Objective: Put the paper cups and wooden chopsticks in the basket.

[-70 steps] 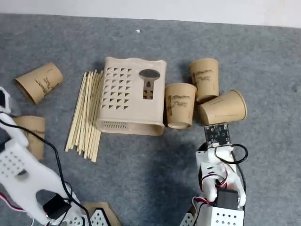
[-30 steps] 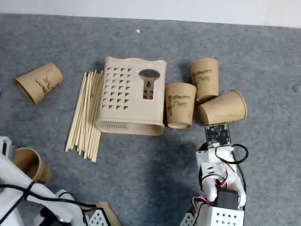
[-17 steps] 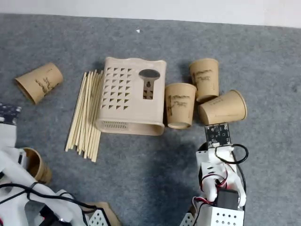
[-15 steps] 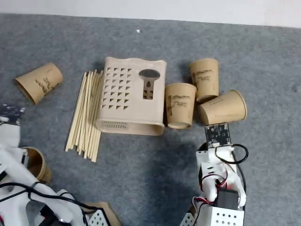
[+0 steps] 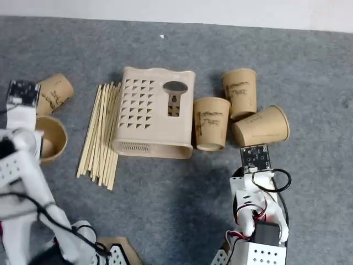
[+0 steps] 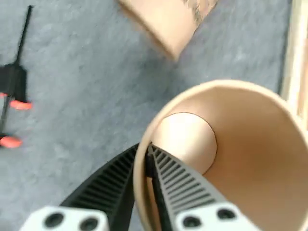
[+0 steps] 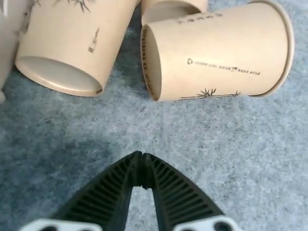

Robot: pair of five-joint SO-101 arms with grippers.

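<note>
My left gripper (image 6: 148,150) is shut on the rim of a paper cup (image 6: 231,159), one finger inside and one outside. In the high view this cup (image 5: 52,138) hangs with its mouth up, left of the wooden chopsticks (image 5: 102,135). A second cup (image 5: 53,93) lies on its side just beyond it. The beige basket (image 5: 154,113) lies with a perforated wall facing up. Three more cups (image 5: 210,122) (image 5: 240,93) (image 5: 261,126) lie to its right. My right gripper (image 7: 143,175) is shut on nothing, just short of the nearest lying cup (image 7: 216,53).
Grey carpet covers the table, with bare room in front of the basket between the two arms. The right arm's camera board (image 5: 255,159) sits close to the right-hand cups. A black stand with orange tips (image 6: 12,91) is off to the side.
The left arm has raised the cup from the near left corner and carried it away from the front edge, to beside the chopsticks. The right arm has kept still.
</note>
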